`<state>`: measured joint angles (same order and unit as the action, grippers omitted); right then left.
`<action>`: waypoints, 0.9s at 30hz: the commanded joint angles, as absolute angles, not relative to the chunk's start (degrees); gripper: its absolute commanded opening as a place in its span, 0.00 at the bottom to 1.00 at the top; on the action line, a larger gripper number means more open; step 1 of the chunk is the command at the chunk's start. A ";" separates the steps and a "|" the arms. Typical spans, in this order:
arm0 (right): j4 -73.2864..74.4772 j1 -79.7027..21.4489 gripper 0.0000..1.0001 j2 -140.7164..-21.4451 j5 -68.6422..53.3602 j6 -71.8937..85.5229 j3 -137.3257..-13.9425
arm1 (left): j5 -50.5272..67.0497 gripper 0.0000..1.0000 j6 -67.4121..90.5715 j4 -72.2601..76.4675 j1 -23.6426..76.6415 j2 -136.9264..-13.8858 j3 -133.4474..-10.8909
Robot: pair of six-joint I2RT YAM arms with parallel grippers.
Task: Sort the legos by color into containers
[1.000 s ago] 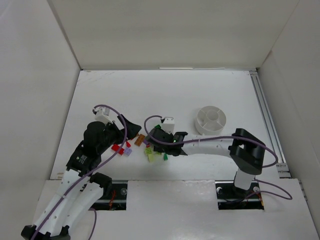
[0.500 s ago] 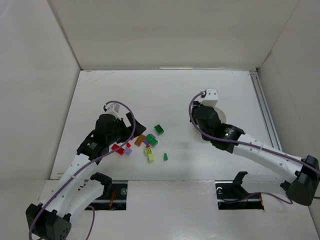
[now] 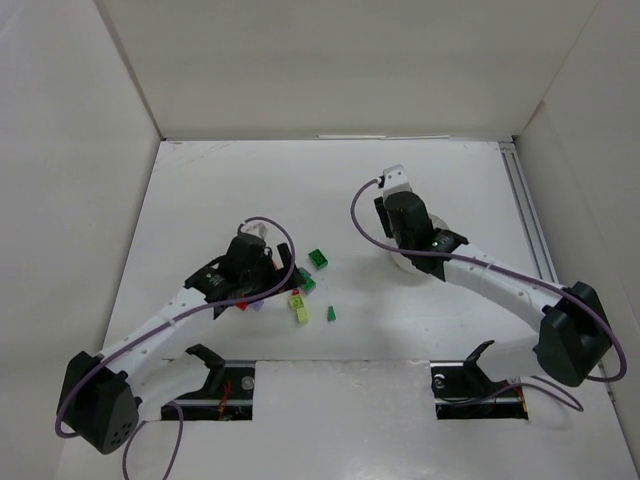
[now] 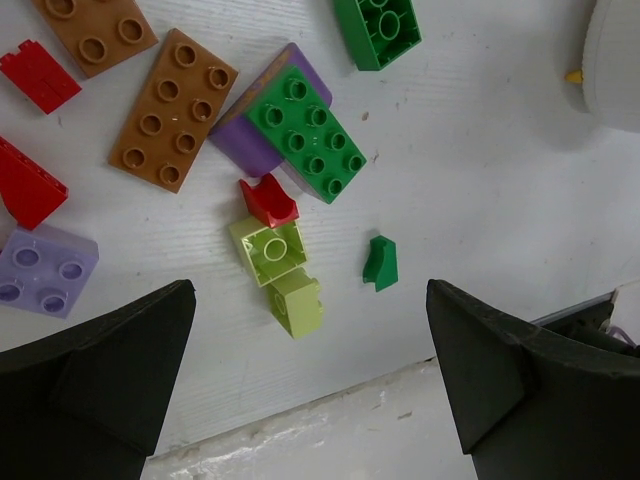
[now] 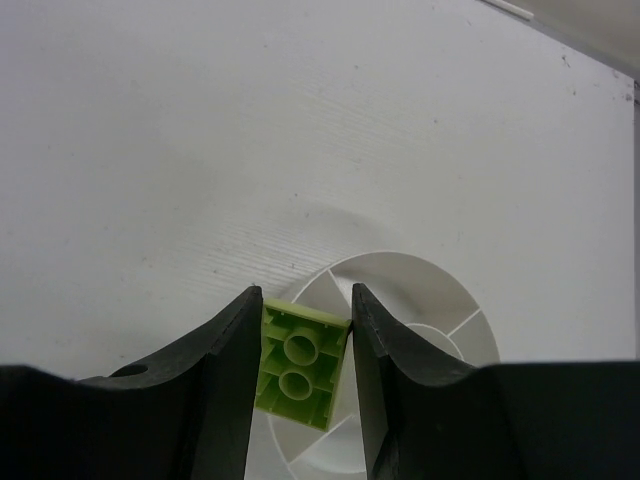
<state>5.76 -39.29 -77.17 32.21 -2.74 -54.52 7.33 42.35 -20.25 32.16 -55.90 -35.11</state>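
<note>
Right gripper (image 5: 305, 300): pinching one lime-yellow lego (image 5: 300, 365) across its sides, hollow underside toward the wrist camera. Directly above the white dish (image 5: 420, 290), over a wedge compartment on its left side; apart from the rim, not touching it. In the top view, at right-centre of the table (image 3: 230, 180), dish mostly hidden under the arm.

Left gripper (image 4: 310, 300): spread wide, holding nothing, hovering over the loose pile left of centre. Below, between the fingers: two lime legos (image 4: 270, 250) touching each other, small red piece (image 4: 268, 200) touching the farther one, small dark green piece (image 4: 379, 263) just right of them. Beyond those: dark green brick (image 4: 308, 147) stacked on a lilac brick (image 4: 240, 150), second green brick (image 4: 378, 30) farther out. Left of that: two orange-brown bricks (image 4: 173, 110), two red bricks (image 4: 38, 75), four-stud lilac brick (image 4: 45, 268) near the left finger. Pile well apart from the dish.
</note>
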 commanded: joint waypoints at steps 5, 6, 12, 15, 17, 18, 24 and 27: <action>2.37 -37.35 0.23 -77.60 36.83 -4.22 -55.47 | 4.58 1.00 45.78 -21.61 34.01 -53.35 -34.28; 2.37 -36.66 0.23 -77.61 36.83 -4.22 -54.94 | 4.57 1.00 45.79 -21.62 34.01 -53.35 -34.28; 2.37 -36.12 0.25 -79.28 36.56 -3.16 -54.40 | 4.57 0.99 45.79 -21.62 34.01 -56.86 -33.66; 2.37 -36.12 0.29 -79.28 36.04 -3.16 -53.79 | 3.96 0.99 46.57 -21.62 36.64 -57.57 -34.19; 2.37 -36.12 0.30 -79.80 36.04 -3.16 -53.79 | 3.26 0.99 48.25 -22.24 37.88 -58.09 -34.19; 2.37 -36.12 0.32 -79.80 36.04 -3.16 -53.79 | 3.25 0.99 48.25 -22.24 38.58 -58.10 -34.19; 2.37 -36.12 0.57 -78.05 35.43 -2.11 -52.73 | -1.05 0.99 50.98 -25.74 40.42 -59.33 -34.19; 2.37 -36.12 0.65 -77.44 34.28 -2.11 -52.21 | -1.58 0.99 52.38 -25.75 40.43 -59.33 -34.19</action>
